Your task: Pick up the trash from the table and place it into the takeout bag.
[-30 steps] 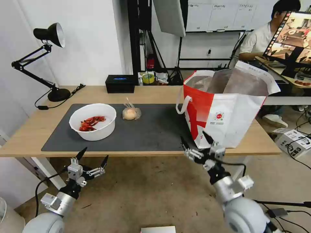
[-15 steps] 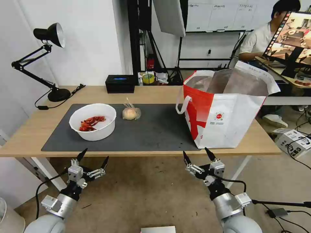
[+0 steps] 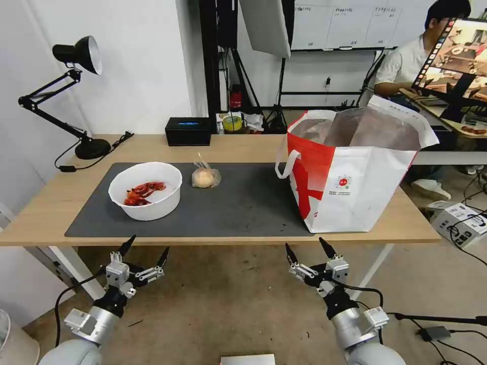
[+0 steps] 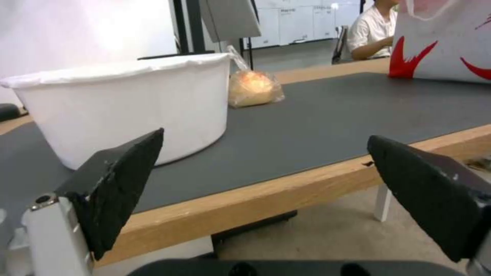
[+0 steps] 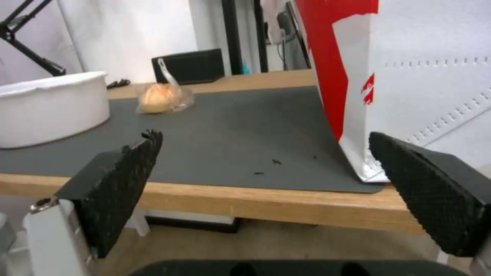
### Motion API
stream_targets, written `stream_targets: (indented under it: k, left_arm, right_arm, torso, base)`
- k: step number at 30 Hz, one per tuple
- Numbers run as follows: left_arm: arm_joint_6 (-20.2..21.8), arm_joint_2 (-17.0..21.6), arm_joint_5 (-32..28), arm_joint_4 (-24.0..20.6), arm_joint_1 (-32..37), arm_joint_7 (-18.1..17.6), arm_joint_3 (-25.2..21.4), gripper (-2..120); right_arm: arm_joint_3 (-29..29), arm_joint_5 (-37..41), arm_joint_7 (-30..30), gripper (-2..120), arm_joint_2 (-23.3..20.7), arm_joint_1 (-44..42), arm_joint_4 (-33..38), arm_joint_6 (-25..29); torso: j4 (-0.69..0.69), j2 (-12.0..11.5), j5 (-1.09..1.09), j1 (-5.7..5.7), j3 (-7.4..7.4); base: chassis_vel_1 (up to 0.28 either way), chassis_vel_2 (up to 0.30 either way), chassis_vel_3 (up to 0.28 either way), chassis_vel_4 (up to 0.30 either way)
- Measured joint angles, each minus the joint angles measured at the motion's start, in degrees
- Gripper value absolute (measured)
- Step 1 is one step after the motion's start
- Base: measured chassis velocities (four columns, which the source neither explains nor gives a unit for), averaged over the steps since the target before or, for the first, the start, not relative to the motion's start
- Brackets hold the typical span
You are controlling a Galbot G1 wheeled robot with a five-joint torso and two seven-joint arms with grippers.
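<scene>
Seen from the head, red shells lie inside the white round bowl (image 3: 145, 190) at the left of the dark grey mat (image 3: 238, 203); the wrist views show only its wall. Right of it lies the clear-bagged beige bun (image 3: 205, 178), then open mat, then the red-and-white takeout bag (image 3: 350, 172) at the right end of the light-wood counter (image 3: 45, 203). Left gripper (image 3: 144, 249) and right gripper (image 3: 306, 249) hang wide and empty below the near edge.
</scene>
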Motion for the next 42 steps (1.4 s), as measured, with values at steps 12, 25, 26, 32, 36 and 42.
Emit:
stream_targets:
  k: [12,25,26,32,36,42]
  left_arm:
    - [-0.04,0.34,-0.02,0.77,-0.37,0.04,0.31,100]
    - [-0.12,1.44,-0.49,1.43,-1.04,0.09,0.88,100]
    - [-0.12,1.63,-0.61,1.51,-1.14,0.09,0.92,100]
    - [-0.12,2.47,-1.4,2.38,-1.87,0.07,1.17,100]
    - [-0.11,2.53,-1.48,3.14,-2.31,0.06,1.48,100]
    - [-0.12,2.61,-1.76,3.88,-2.7,0.04,1.68,100]
  right_arm:
    - [-0.95,0.74,-0.39,100,-1.55,2.86,-1.59,-0.26]
    - [-3.82,3.09,-1.17,100,-3.53,11.44,-4.86,-1.06]
    - [-4.39,3.4,-1.18,100,-3.77,12.53,-5.21,-1.16]
    - [-8.06,6.36,-1.23,100,-5.01,18.09,-7.29,-2.4]
    - [-12.64,7.68,-0.95,100,-5.33,23.9,-9.35,-3.05]
    - [-20.28,9.97,0.62,100,-4.58,35.02,-13.47,-4.43]
  torso:
    - [0.0,0.0,0.0,0.0,0.0]
    - [0.0,0.0,0.0,0.0,0.01]
    - [0.0,0.0,0.0,0.0,0.01]
    - [0.0,0.0,0.0,0.0,0.01]
    - [0.0,0.0,0.0,0.0,0.01]
    - [0.0,0.0,0.0,0.0,0.01]
  base:
    - [0.0,0.0,0.0,0.0]
    - [0.0,0.0,0.0,0.0]
    - [0.0,0.0,0.0,0.0]
    - [0.0,0.0,0.0,0.0]
    - [0.0,0.0,0.0,0.0]
    - [0.0,0.0,0.0,0.0]
